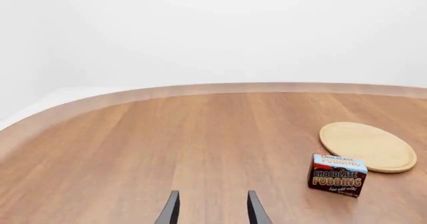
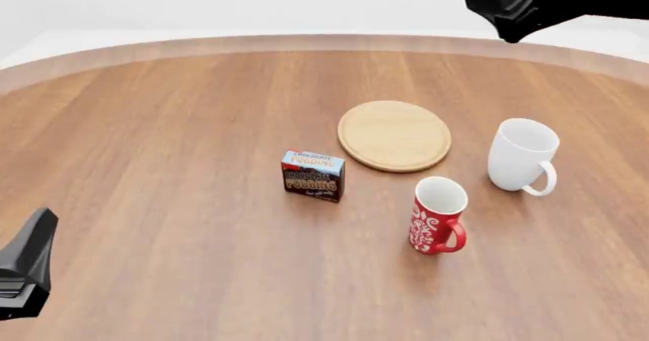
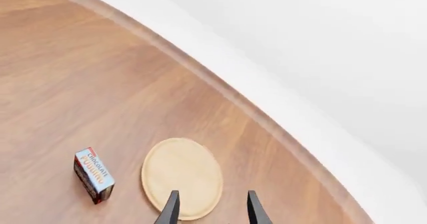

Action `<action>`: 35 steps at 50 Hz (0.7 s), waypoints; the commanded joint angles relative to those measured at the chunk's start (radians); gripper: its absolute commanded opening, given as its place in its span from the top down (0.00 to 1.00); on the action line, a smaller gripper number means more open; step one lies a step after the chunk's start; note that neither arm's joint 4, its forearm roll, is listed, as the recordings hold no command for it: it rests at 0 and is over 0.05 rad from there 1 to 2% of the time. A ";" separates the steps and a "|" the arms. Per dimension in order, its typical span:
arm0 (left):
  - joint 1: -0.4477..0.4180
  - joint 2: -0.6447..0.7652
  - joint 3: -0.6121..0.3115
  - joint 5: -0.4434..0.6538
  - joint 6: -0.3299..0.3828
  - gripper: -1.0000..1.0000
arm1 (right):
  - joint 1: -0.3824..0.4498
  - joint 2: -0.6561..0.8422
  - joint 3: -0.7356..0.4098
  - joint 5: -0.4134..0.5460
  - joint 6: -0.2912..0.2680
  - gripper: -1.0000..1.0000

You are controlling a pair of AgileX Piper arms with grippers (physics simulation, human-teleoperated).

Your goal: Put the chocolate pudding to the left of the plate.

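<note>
We see both grippers, left (image 1: 212,209) and right (image 3: 212,206), with jaws parted and holding nothing. The chocolate pudding (image 2: 312,175) stands on the table (image 2: 152,166) just left of the plate (image 2: 394,135), slightly nearer us.

L gripper (image 1: 213,209) & R gripper (image 3: 213,208): jaws apart, empty, both arms held off the table.
</note>
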 commanded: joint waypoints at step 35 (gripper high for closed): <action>0.000 0.000 0.000 0.000 0.000 0.00 | 0.127 0.383 -0.138 0.100 -0.004 0.00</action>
